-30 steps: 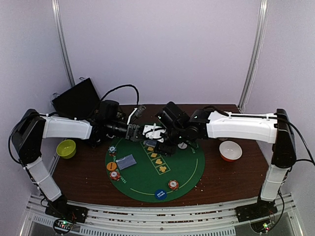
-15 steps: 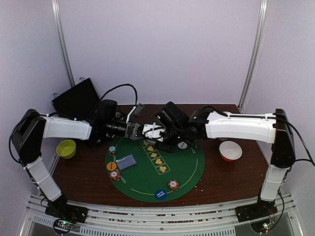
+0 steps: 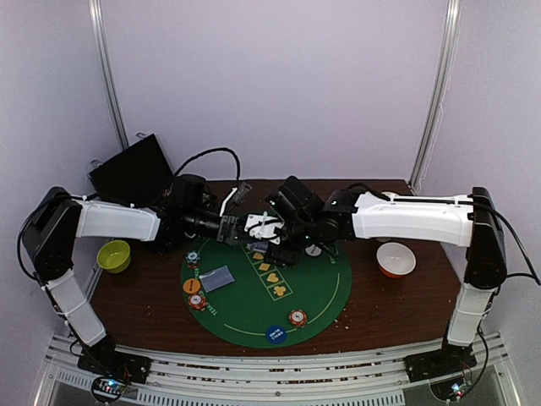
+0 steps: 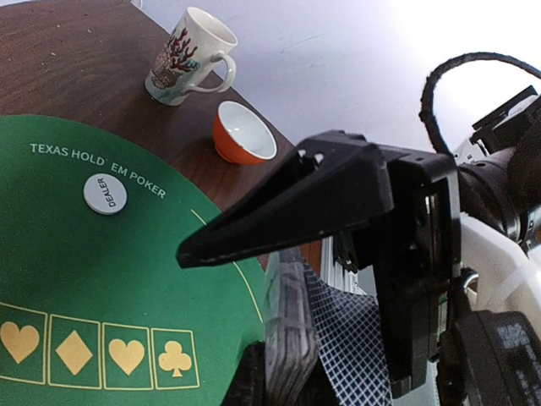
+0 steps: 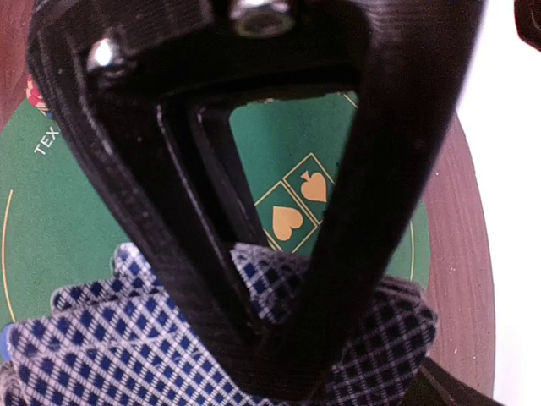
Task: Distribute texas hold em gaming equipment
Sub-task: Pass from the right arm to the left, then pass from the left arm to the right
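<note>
Left gripper (image 3: 233, 228) is clamping a blue-checked card deck (image 4: 287, 334) over the round green felt mat (image 3: 279, 296) — right gripper (image 3: 259, 232), closure unclear, should be sliding off one card.

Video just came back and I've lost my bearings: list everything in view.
mat: one, green, centre
deck: one, checked backs, held over mat's far edge
cards: small pile, grey, mat left
chip stacks: three, multicoloured, two mat left, one near edge
discs: three, orange mat left, blue near edge, white far side
bowls: two, green left of mat, red-and-white right
mug: one, beige, near red-and-white bowl
case: one, black, far left corner
left fingers: black, shut on deck
right fingers: black, at the deck
</note>
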Motion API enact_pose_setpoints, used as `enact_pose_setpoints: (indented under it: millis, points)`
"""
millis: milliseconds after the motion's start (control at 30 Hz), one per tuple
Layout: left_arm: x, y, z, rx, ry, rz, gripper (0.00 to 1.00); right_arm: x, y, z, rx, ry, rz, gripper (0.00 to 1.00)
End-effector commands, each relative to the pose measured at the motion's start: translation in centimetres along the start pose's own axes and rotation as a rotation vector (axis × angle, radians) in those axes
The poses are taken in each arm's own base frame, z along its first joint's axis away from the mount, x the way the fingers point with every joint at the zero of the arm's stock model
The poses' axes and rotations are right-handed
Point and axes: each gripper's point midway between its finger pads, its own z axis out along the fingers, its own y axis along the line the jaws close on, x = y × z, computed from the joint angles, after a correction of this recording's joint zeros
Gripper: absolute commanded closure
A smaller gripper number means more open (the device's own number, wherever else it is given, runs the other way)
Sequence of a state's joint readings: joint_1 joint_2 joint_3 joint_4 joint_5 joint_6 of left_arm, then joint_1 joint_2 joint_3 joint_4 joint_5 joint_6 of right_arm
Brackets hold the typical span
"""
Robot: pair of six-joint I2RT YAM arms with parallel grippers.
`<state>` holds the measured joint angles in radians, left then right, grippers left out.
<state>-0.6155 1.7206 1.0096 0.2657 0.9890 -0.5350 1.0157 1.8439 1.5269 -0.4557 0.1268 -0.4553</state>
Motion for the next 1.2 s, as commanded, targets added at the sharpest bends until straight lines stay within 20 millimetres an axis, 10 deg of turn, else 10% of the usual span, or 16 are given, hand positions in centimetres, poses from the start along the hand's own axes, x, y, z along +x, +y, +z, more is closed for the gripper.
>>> enact_pose_setpoints:
  millis: [0, 633, 1167]
  points:
    - [-0.3, -2.5, 0.3, 0.069, 0.027, 0.053, 1.0, -1.1, -1.0, -1.6, 0.005, -0.074, 0.071, 0.11]
    - [-0.9, -2.9, -0.8, 0.015, 0.032, 0.115, 1.0, -1.4, -0.4, -2.9, -0.032, -0.206, 0.09, 0.01]
    - [-1.3, -2.6, -1.2, 0.087, 0.01, 0.048, 1.0, -1.2, -1.5, -1.2, 0.101, -0.205, 0.01, 0.36]
